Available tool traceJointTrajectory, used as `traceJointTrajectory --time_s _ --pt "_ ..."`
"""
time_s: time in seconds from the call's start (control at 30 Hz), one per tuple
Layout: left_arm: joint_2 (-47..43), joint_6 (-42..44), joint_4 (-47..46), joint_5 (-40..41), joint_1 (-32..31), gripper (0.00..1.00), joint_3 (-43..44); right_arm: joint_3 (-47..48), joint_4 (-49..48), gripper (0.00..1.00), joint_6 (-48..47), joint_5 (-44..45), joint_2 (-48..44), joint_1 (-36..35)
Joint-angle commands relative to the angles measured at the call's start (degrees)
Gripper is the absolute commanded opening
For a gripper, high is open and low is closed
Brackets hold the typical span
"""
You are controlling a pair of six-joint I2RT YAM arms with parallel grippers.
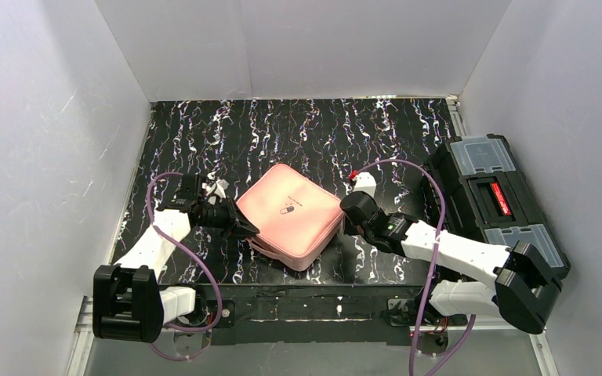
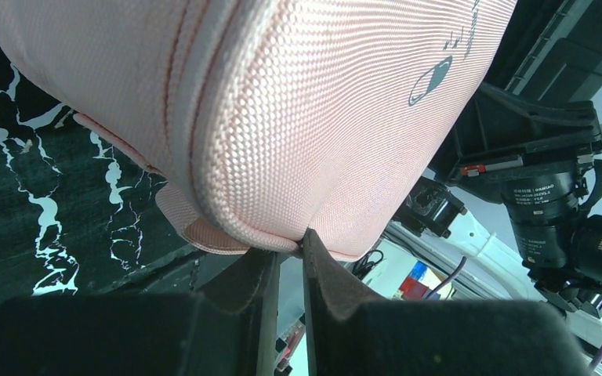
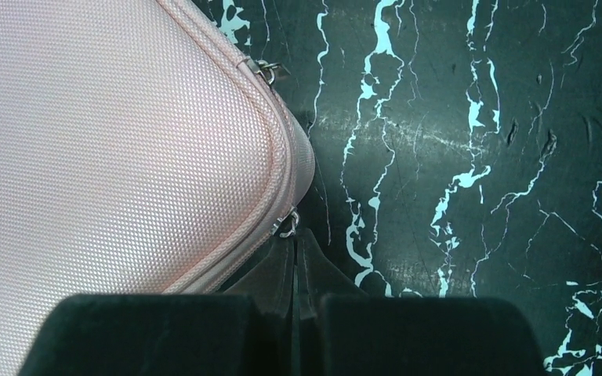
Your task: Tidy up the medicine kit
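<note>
Left wrist cam: left gripper, jaws nearly together, pinches the seam of the closed pink rounded-square soft zip case. Right gripper looks pinched on its small metal zipper pull. I'd brace left and drag the pull along the seam. Case lies flat on the black marbled table, logo up, cornerwise; square, so no real long axis.

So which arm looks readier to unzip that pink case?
Right, probably: the right pincer, shut, has its tips at a zip pull on a corner of the medicine kit. The left pincer, also shut, only pinches the kit's opposite edge, no pull visible there.
</note>
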State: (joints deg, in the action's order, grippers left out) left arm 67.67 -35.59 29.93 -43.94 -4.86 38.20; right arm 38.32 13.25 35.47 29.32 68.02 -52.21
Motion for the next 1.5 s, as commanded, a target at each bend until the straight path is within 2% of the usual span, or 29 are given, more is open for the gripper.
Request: traceJointTrajectory --time_s 0.0,0.17,0.27,0.47,0.8,1.13,1.3,1.4,1.47 --pt "-2.85 3.43 3.24 0.96 0.91 0.0 1.4 2.81 3.1 0.01 -4.48 9.74 0.71 4.04" --pt "-2.04 3.53 2.1 -0.4 0.9 0.28 1.46 3.51 2.72 0.01 -5.54 9.02 1.48 4.04" --pt "-0.62 3.62 0.67 -1.15 0.91 0.32 1.19 3.81 2.72 0.01 -5.8 9.08 2.2 4.08" --pt "1.4 2.94 -1.74 -3.35 0.88 0.48 0.95 4.55 2.15 0.01 -5.74 8.76 5.02 4.72" --pt "-4.27 6.07 3.75 -4.39 0.91 0.68 2.71 10.78 -0.73 0.01 -12.27 4.97 10.75 9.25" --pt "-9.31 8.48 7.35 -3.11 0.89 0.76 3.55 18.21 0.32 0.02 -16.25 2.11 16.95 11.25" --pt "-11.25 9.67 8.36 -1.54 0.92 0.81 5.03 18.15 2.83 0.36 -16.03 1.72 14.24 11.25" --pt "-12.08 10.06 8.68 -0.46 0.91 0.85 5.38 17.56 4.95 0.46 -15.25 0.85 11.3 11.25" --pt "-12.32 10.62 9.24 0.45 0.87 0.97 5.8 16.95 6.44 0.52 -14.66 0.48 9.03 11.25"
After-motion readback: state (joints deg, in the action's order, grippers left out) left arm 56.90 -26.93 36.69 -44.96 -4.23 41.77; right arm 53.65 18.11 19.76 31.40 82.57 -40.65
